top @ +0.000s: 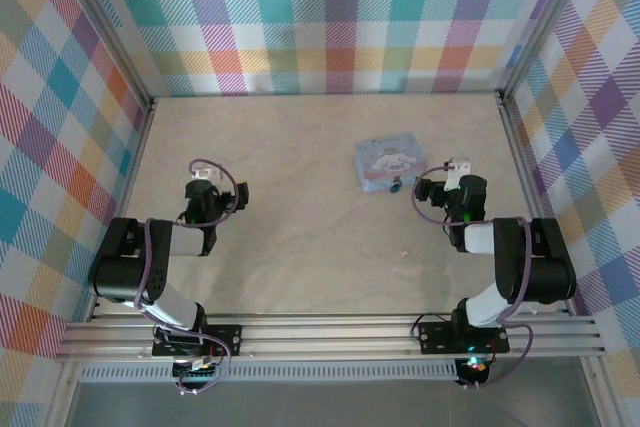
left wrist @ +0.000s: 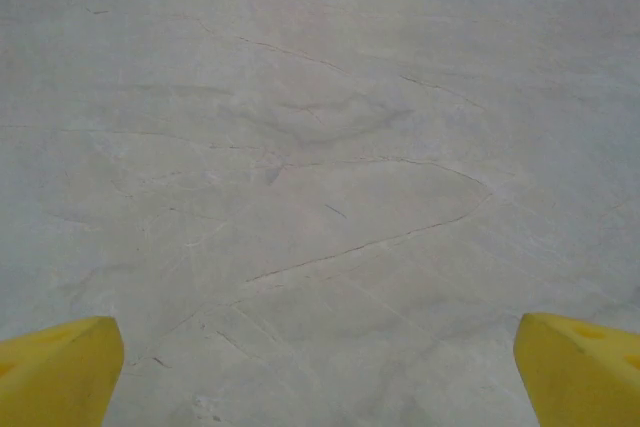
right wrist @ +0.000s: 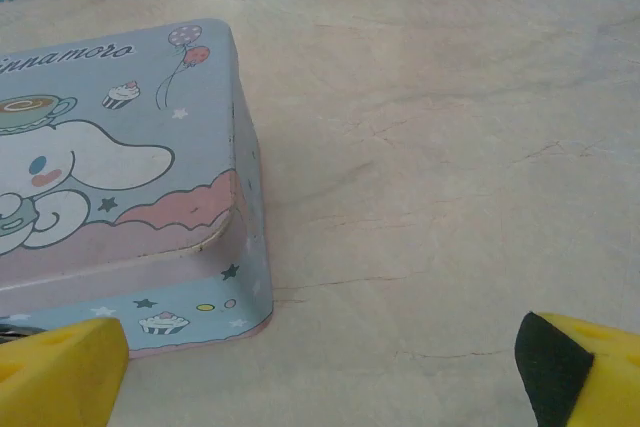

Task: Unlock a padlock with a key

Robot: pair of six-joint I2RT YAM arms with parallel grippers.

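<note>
The pale stone-patterned table [top: 300, 247] lies between plaid walls [top: 330, 17]. The left arm [top: 150, 262] is at the near left and the right arm [top: 520, 267] at the near right. A pale blue tin [top: 388, 161] with a white cartoon character lies right of centre, towards the far side. The right gripper [top: 428, 189] sits just beside the tin's near right corner [right wrist: 250, 307], its yellow fingertips [right wrist: 60, 367] spread wide apart with nothing between them. The left gripper [left wrist: 320, 377] hangs over bare table, well left of the tin, with its jaws also wide apart. The padlock [top: 398, 185], a tiny dark speck, is at the tin's near edge.
</note>
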